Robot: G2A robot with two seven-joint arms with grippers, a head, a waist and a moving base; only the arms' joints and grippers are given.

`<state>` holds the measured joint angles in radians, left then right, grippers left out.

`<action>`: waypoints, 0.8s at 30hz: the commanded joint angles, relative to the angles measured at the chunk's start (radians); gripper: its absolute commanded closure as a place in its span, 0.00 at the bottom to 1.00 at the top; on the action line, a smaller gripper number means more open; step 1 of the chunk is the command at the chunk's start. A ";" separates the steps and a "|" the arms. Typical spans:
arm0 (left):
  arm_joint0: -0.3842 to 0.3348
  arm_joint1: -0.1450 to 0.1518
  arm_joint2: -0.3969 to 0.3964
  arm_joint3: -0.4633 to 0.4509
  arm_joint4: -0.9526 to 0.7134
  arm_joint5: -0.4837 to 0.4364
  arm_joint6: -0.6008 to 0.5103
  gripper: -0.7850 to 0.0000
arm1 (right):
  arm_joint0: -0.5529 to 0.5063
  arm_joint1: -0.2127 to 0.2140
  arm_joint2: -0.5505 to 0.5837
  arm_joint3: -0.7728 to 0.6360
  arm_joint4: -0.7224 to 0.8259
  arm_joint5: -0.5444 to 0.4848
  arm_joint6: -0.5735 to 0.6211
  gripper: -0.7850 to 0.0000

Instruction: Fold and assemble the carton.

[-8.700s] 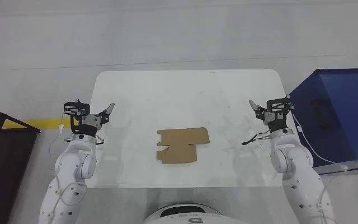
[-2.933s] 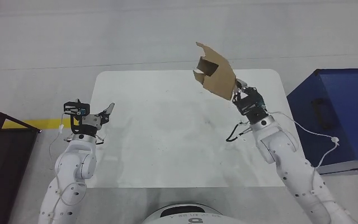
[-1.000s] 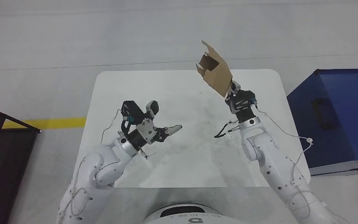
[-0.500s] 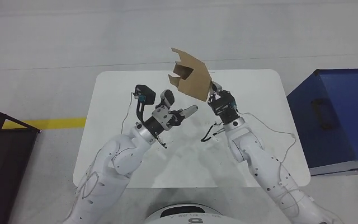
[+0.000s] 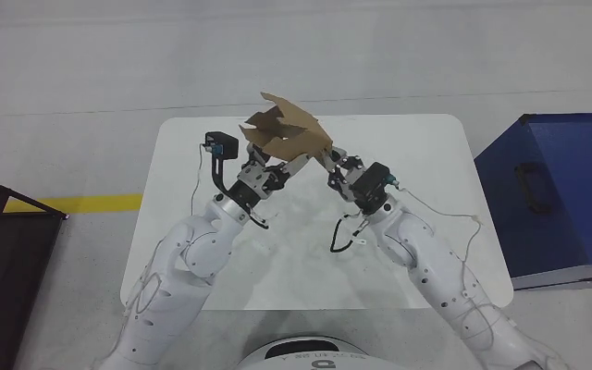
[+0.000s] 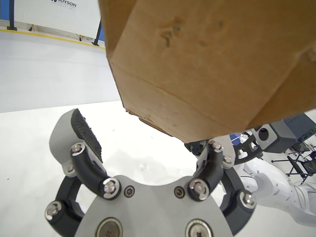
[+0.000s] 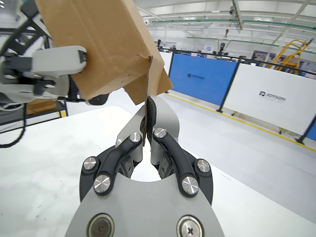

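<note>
The brown corrugated cardboard carton (image 5: 287, 139), half opened into a creased sleeve with ragged flaps, hung in the air above the smooth white table (image 5: 416, 148). The right gripper (image 7: 147, 122) was clamped on one thin flap edge, apparently to steady it. The left gripper (image 6: 145, 134) stood spread wide, one ribbed rubber pad (image 6: 87, 136) free and the other finger against a panel, probably to push the fold square.

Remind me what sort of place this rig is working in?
Probably a factory-style test hall: high ceiling with beams and lights, blue and white partition panels, a yellow line on the pale floor.
</note>
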<state>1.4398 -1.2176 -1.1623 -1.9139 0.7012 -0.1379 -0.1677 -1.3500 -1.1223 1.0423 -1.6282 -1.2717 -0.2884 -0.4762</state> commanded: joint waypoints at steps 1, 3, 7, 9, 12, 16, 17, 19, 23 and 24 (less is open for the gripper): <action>0.002 0.001 -0.012 -0.002 -0.001 -0.008 0.002 0.00 | 0.008 0.001 0.007 0.019 0.006 -0.056 -0.026 1.00; 0.006 0.002 -0.022 -0.005 -0.006 -0.017 0.004 0.00 | 0.013 0.002 0.013 0.032 0.002 -0.091 -0.045 1.00; 0.010 0.003 -0.031 -0.009 -0.001 -0.041 0.005 0.00 | 0.015 0.002 0.022 0.046 -0.007 -0.113 -0.058 1.00; 0.012 0.004 -0.031 -0.013 0.011 -0.060 0.005 0.00 | 0.016 0.000 0.025 0.053 -0.006 -0.115 -0.059 1.00; 0.019 0.005 -0.029 -0.019 0.027 -0.083 0.010 0.00 | 0.018 -0.002 0.030 0.062 0.001 -0.111 -0.059 1.00; 0.016 0.003 0.002 -0.037 0.067 -0.112 0.004 0.00 | 0.025 -0.007 0.027 0.077 0.006 -0.111 -0.056 1.00; 0.014 0.003 0.009 -0.038 0.080 -0.113 0.005 0.00 | 0.027 -0.008 0.025 0.080 0.007 -0.113 -0.055 1.00; 0.011 0.002 0.016 -0.032 0.096 -0.110 0.010 0.00 | 0.030 -0.010 0.021 0.081 0.001 -0.117 -0.057 1.00; 0.004 0.000 -0.004 0.004 0.087 -0.082 0.025 0.00 | 0.028 -0.011 0.023 0.080 -0.010 -0.138 -0.076 1.00; 0.002 0.001 -0.013 0.010 0.083 -0.081 0.030 0.00 | 0.026 -0.011 0.026 0.080 -0.010 -0.150 -0.084 1.00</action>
<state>1.4430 -1.2171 -1.1678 -1.9094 0.7878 -0.2198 -0.1417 -1.3223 -1.1334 1.0660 -1.5482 -1.2815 -0.4295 -0.5538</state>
